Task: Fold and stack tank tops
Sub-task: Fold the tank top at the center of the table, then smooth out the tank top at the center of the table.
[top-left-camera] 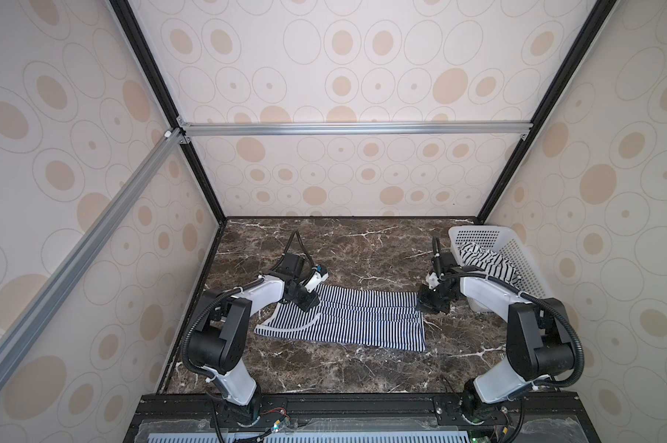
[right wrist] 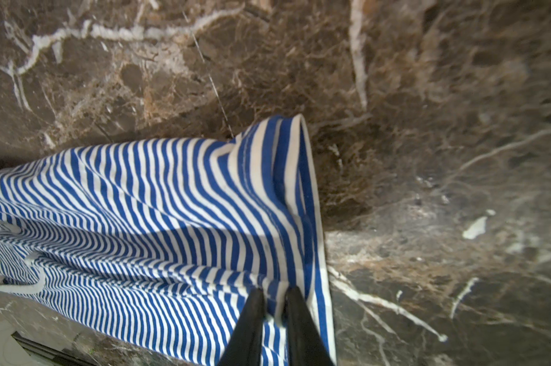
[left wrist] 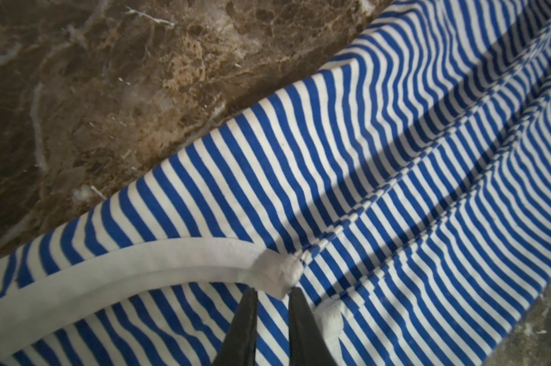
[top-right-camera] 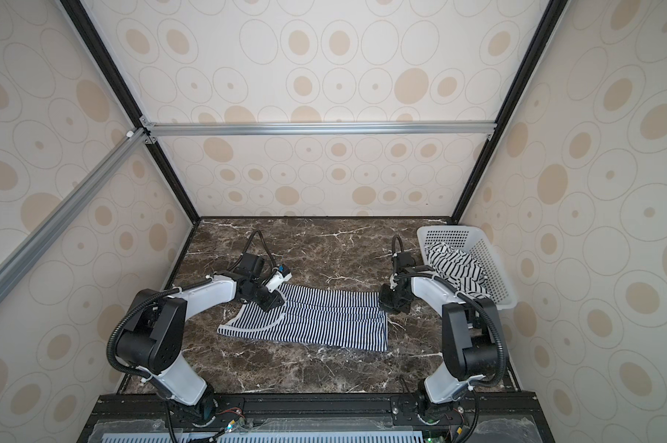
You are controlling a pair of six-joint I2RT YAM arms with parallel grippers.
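- Two tank tops, two places: in both top views I see the fine-striped tank top (top-left-camera: 362, 322) (top-right-camera: 324, 324) spread flat mid-surface. The wide-striped tank top (top-left-camera: 485, 261) sits bunched inside the white basket (top-left-camera: 523, 253) at the far right.
- Left wrist view alone shows me the left claw (left wrist: 273, 294) slightly parted. Its tips stop just short of a folded end of the white trim (left wrist: 141, 266), with nothing pinched.
- Right wrist view alone shows the right claw (right wrist: 275, 294) narrowly parted over the hem (right wrist: 306, 221) at the cloth's opposite end.
- From above, the arms' black housings hide both sets of tips.
- Brown marble-patterned surface (top-left-camera: 362, 249), white-veined; walls (top-left-camera: 362, 76) papered in beige ovals; an aluminium bar (top-left-camera: 355, 128) crosses the back.
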